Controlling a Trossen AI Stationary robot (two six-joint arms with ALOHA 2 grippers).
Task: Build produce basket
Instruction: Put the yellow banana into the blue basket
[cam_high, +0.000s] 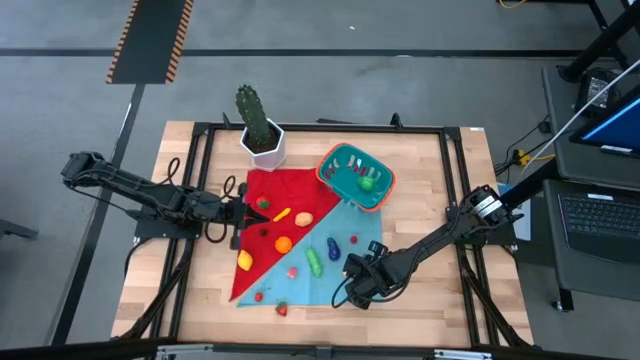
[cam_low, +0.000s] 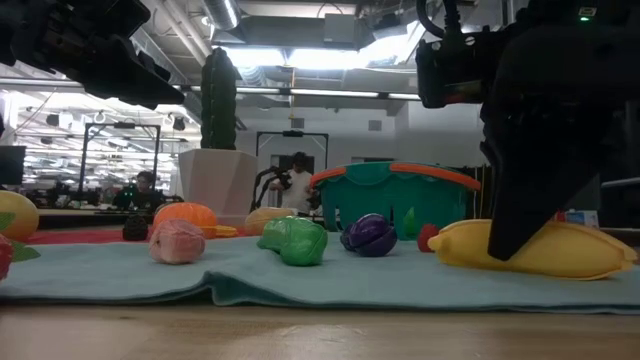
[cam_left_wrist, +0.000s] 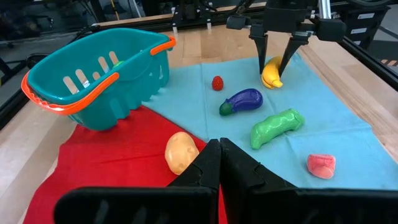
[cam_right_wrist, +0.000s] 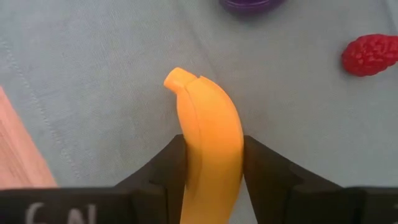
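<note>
A yellow banana (cam_right_wrist: 208, 118) lies on the light blue cloth (cam_high: 345, 225) near the table's front right. My right gripper (cam_right_wrist: 212, 143) stands over it, a finger on each of its sides. The teal basket (cam_high: 357, 177) with the orange rim stands at the far right of the cloths, with one green piece inside. Eggplant (cam_left_wrist: 244, 99), cucumber (cam_left_wrist: 277, 127), a red berry (cam_left_wrist: 217, 83) and other produce lie loose on the cloths. My left gripper (cam_left_wrist: 219, 146) is shut and empty, hovering at the left edge of the red cloth (cam_high: 270, 190). My right gripper pinches the banana's middle (cam_right_wrist: 211, 155) between its two fingers, one on each long side. The fingers (cam_low: 520, 215) come steeply from above and lie across the banana. It rests on the blue cloth, its stem end (cam_right_wrist: 177, 78) sticking out past the fingers.
A white pot with a cactus (cam_high: 262, 135) stands at the far edge beside the red cloth. An orange (cam_high: 284, 243), a lemon (cam_high: 245, 260) and a carrot (cam_high: 282, 214) lie on the red cloth. Bare wood runs along the table's edges.
</note>
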